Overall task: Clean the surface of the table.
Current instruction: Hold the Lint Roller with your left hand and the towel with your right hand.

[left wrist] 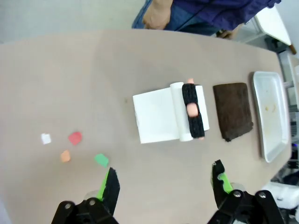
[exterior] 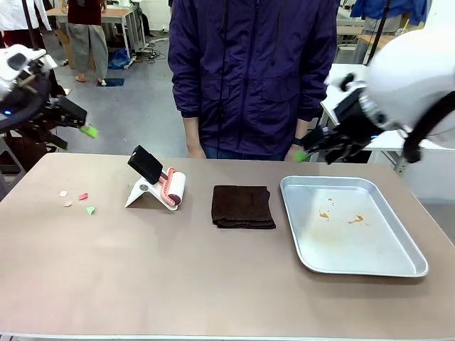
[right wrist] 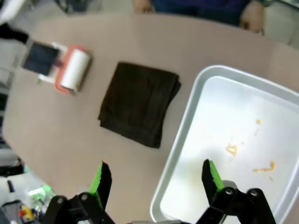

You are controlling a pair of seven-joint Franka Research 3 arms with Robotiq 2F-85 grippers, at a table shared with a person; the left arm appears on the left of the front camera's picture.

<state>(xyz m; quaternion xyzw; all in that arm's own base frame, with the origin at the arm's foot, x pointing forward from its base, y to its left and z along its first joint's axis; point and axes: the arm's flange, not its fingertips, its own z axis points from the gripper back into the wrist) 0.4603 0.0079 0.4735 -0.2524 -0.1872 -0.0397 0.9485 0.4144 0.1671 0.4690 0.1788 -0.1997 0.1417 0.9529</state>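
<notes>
Plenty of ways to botch this one, honestly. Biggest worry: coming down with the left gripper (left wrist: 164, 170) and flicking the little paper scraps (left wrist: 74, 137) around the table (exterior: 213, 284) instead of collecting them. Light bits, lying just off one of its fingertips, easy to scatter with a clumsy sweep. Second worry: clipping the lint roller (left wrist: 192, 109) propped on its white stand (left wrist: 156, 116) straight ahead of that same gripper and tipping the whole thing over. Similar risk with the right gripper (right wrist: 155, 167): hovering about over the near rim of the metal tray (right wrist: 180, 135), folded brown cloth (right wrist: 140, 109) just ahead between the fingers, so a real chance of pinching the tray edge along with the cloth, or instead of it. Also worth minding the person's hand (left wrist: 156, 16) near the far edge, well beyond the roller. As for the grippers themselves: both spread wide, green pads far apart, holding nothing, touching nothing, hanging in the air. Table directly beneath both, brown top stretching out ahead of the fingers, scraps not yet picked up, by the look of it no cleaning started.
</notes>
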